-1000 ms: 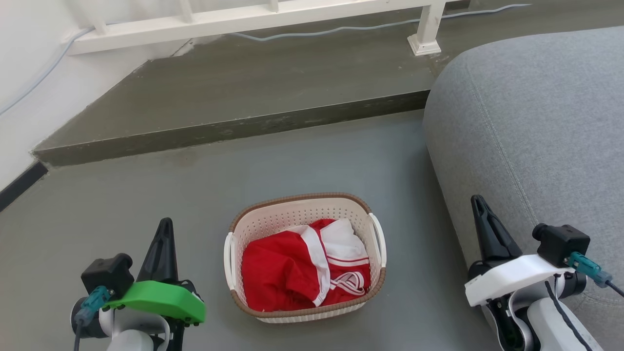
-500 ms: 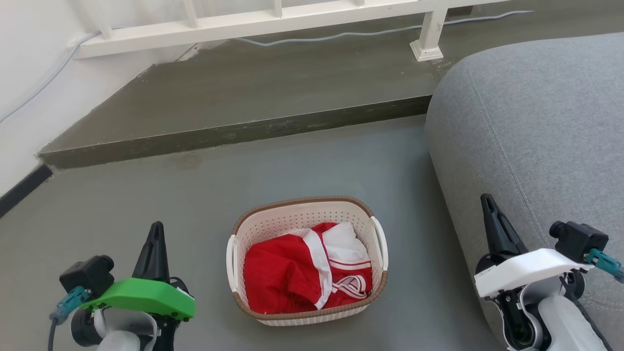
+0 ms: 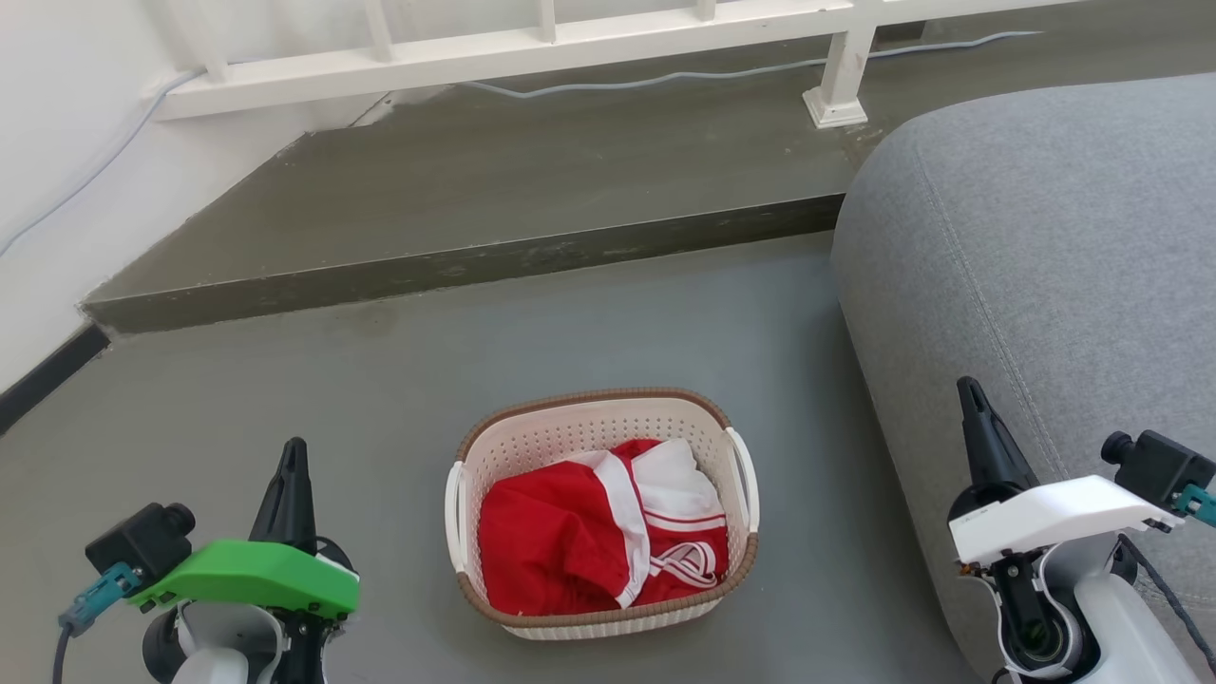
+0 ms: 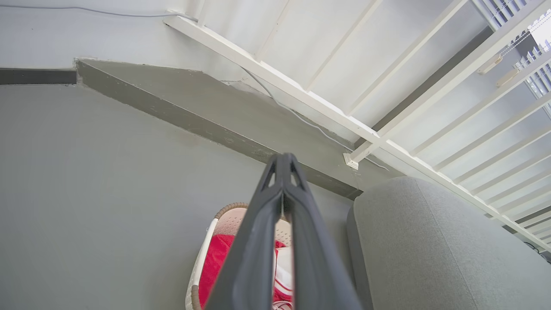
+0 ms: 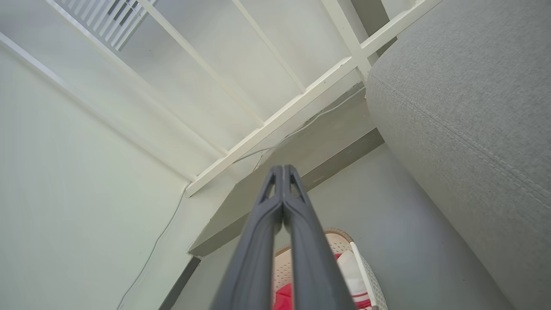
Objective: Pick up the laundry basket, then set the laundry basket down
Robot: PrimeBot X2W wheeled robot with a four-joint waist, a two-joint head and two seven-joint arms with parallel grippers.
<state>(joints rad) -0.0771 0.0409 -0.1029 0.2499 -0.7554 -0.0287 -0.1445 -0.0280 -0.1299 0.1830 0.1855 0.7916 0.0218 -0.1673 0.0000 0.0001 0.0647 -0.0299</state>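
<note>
The laundry basket (image 3: 570, 429) is sitting upright on the grey floor (image 3: 285, 399), on the near side of the raised step (image 3: 475, 256) and near the grey sofa (image 3: 1045, 266). It is holding a crumpled red-and-white garment (image 3: 560, 541). I am holding my left hand (image 3: 293, 454) off the basket's left side and my right hand (image 3: 971, 394) off its right side, before the sofa, both well apart from the basket. The fingers of each hand are lying pressed together, gripping nothing, tips pointing toward the white railing (image 3: 494, 43).
</note>
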